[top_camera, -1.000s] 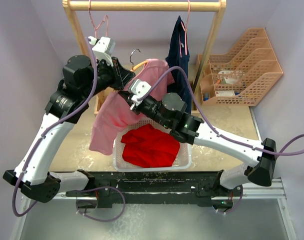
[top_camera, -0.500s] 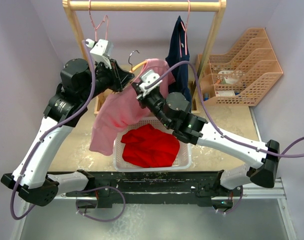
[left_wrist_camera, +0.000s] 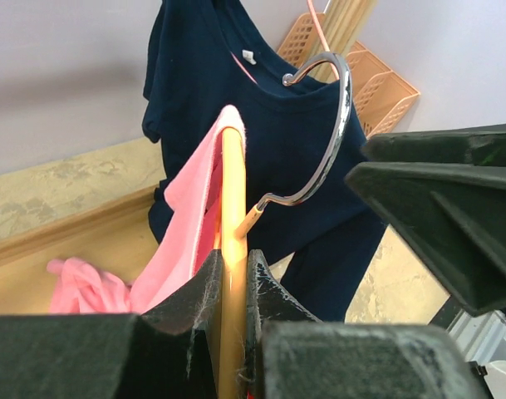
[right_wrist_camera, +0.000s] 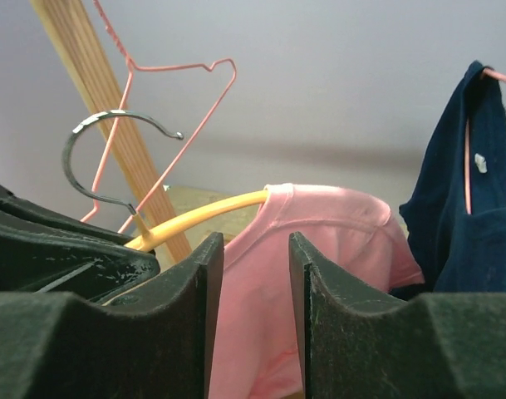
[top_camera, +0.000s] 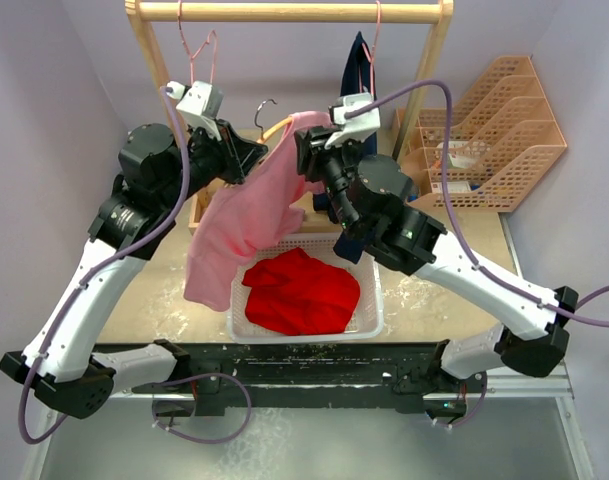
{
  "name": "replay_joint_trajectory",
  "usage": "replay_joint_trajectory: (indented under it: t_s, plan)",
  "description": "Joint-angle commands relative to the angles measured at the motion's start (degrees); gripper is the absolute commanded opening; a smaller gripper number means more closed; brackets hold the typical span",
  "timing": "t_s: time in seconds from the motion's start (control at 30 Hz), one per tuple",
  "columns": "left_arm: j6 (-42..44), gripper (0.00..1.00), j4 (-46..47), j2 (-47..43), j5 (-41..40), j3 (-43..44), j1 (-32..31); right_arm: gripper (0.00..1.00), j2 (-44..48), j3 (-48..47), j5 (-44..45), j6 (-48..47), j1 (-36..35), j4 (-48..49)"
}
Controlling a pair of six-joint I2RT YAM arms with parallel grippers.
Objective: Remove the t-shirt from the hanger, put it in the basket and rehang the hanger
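Note:
A pink t-shirt hangs by one shoulder from the far end of a yellow wooden hanger with a metal hook, held in the air in front of the rack. My left gripper is shut on the hanger's bare arm just below the hook; in the left wrist view the yellow hanger runs between the closed left gripper, with the pink t-shirt draped on its left. My right gripper is open just short of the t-shirt's shoulder, nothing between its fingers.
A white basket holding a red garment sits under the t-shirt. On the wooden rack hang a navy shirt and an empty pink wire hanger. A tan file organiser stands at the right.
My right gripper has risen and moved right from the t-shirt's middle to its shoulder by the hanger, opening. The left gripper keeps its hold, almost unmoved.

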State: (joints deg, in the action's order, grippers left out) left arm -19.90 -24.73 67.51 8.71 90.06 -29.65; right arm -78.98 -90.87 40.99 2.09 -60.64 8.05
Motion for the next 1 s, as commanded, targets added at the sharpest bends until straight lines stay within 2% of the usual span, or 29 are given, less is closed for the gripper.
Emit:
replay_joint_trajectory:
  t_s: [0.0, 0.2, 0.4, 0.67, 0.97]
  plan:
    - [1.0, 0.0, 8.0, -3.2, -0.4, -0.2, 0.0, 0.42, -2.7, -3.7, -0.8, 6.9, 1.3, -6.5]
    - [1.3, 0.0, 8.4, -4.1, -0.6, -1.3, 0.0, 0.53, -5.0, -6.6, -5.8, 12.1, 3.0, -11.3]
    - [1.7, 0.0, 8.2, -4.2, -0.9, -1.8, 0.0, 0.6, -5.7, -6.8, -8.1, 14.0, 3.1, -11.2]
    - [2.7, 0.0, 8.3, -4.1, -2.9, -3.1, 0.0, 0.6, -4.2, -6.0, -9.2, 15.9, 3.1, -10.3]
    - [2.3, 0.0, 10.9, -5.4, -0.7, -5.2, 0.0, 0.6, -6.4, -6.9, -7.7, 18.0, 3.1, -11.2]
